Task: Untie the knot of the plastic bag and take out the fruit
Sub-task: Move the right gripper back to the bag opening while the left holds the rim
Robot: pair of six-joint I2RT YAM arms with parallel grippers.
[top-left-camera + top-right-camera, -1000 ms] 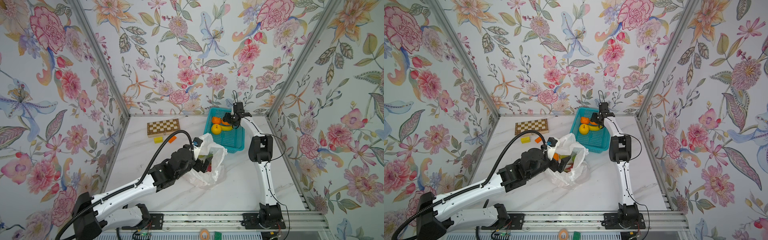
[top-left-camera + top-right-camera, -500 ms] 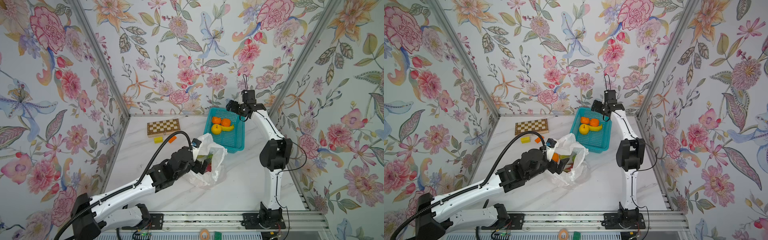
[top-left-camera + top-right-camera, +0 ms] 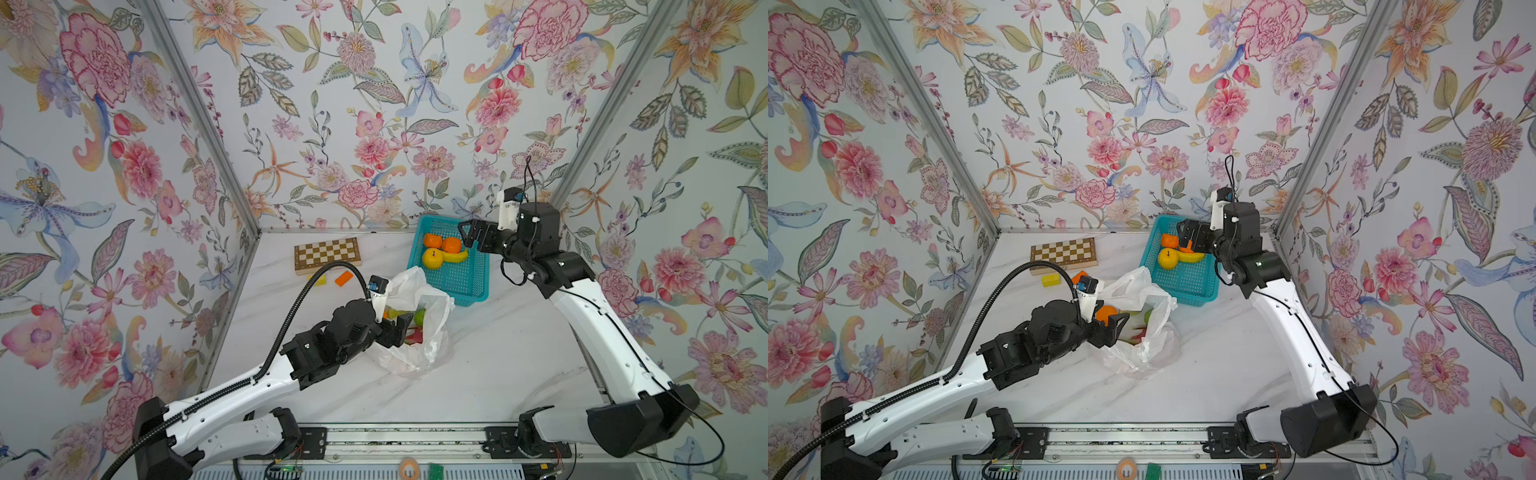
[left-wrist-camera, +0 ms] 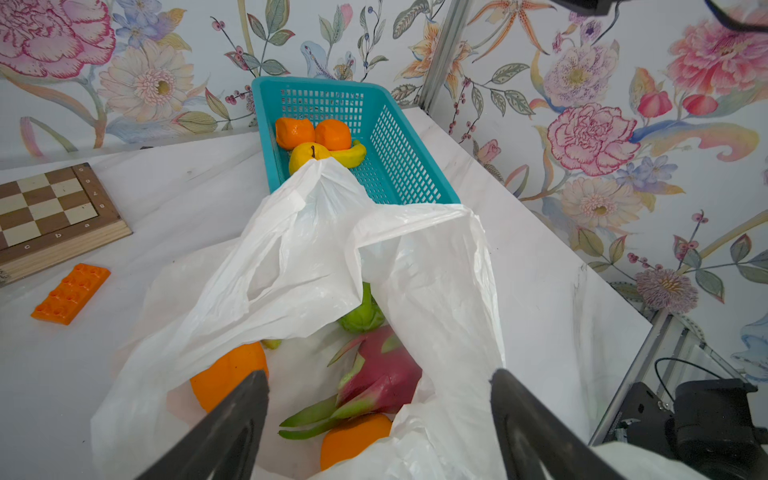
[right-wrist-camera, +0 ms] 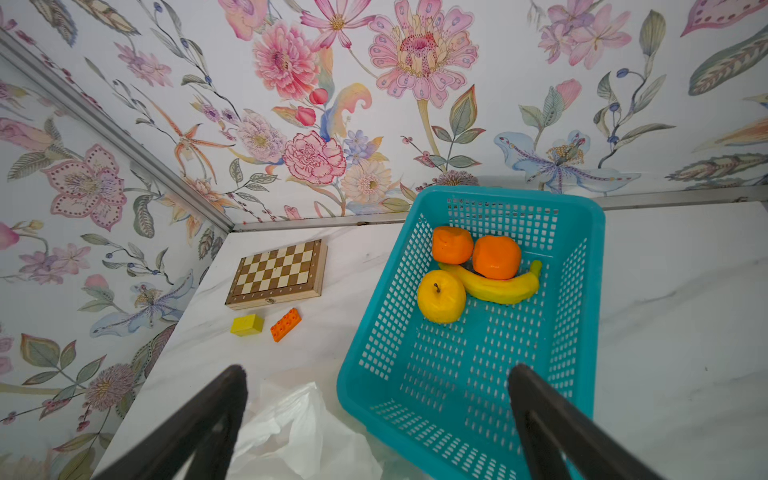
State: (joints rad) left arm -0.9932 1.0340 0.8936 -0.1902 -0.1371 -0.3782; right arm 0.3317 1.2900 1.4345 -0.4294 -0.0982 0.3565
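Plastic bag (image 4: 316, 249) open. Right gripper (image 5: 378, 370), jaws spread and empty, has lifted off the teal basket (image 5: 503, 193) — second orange (image 5: 496, 257) now inside; left gripper (image 4: 378, 374) spread over dragon fruit (image 4: 388, 363), likely the next pick.

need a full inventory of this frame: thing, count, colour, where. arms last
bag: 1, white, mid-table, mouth open
bag oranges: 2, orange, inside bag
dragon fruit: 1, pink-red with green tips, inside bag
green fruit: 1, green, inside bag, partly under film
basket: 1, teal, back right of table, beside bag
basket oranges: 2, orange, basket's far end
apple: 1, yellow, in basket
banana: 1, yellow, in basket beside apple
chessboard: 1, brown and cream, back of table
yellow block: 1, yellow, by chessboard
orange block: 1, orange, beside yellow block
table: 1, white marble
left hand: 1, black, open, at bag mouth
right hand: 1, black, open, above basket
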